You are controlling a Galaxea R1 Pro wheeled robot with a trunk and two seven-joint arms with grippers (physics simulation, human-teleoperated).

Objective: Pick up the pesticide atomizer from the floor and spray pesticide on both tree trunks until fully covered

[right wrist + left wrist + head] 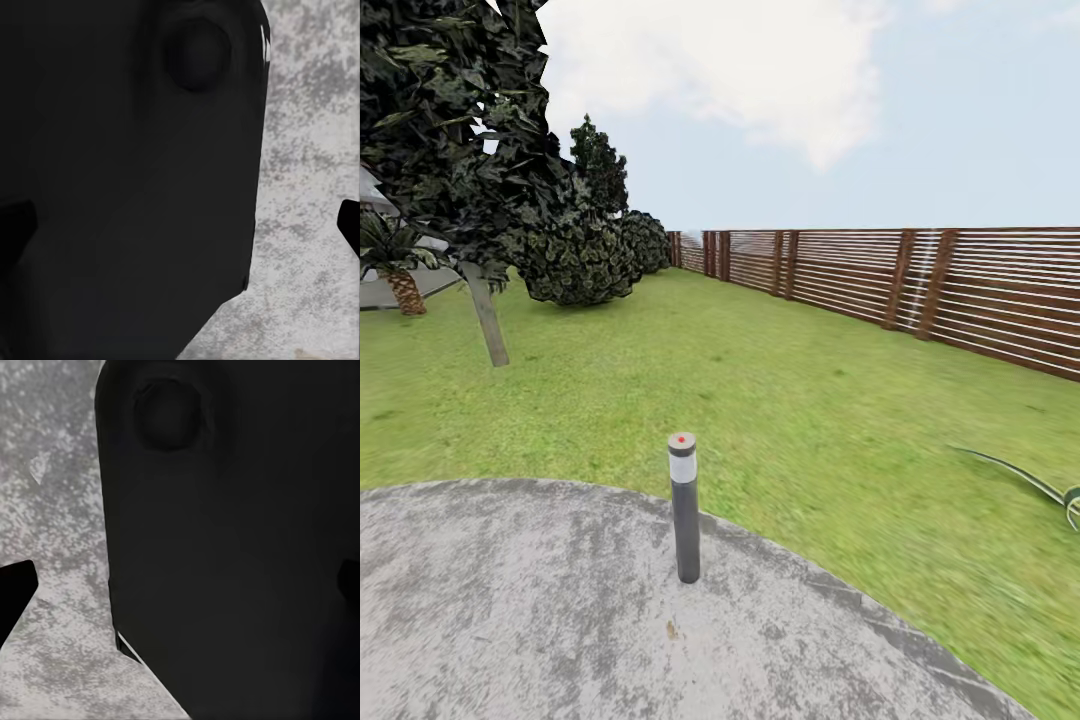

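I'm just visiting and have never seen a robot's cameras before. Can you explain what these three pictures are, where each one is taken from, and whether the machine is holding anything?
The big picture comes from a camera on the wheeled robot's head. It looks over a round concrete pad with a grey bollard lamp standing on it, then the lawn, a slatted wooden fence and dark-leaved trees. It is all a computer simulation.

The two dark pictures come from cameras near each hand. A black part of the robot blocks most of each, with speckled concrete behind it. The dark tips at the picture edges are gripper fingers, spread apart, with nothing held between them. The spray bottle it is meant to fetch is not in sight here.
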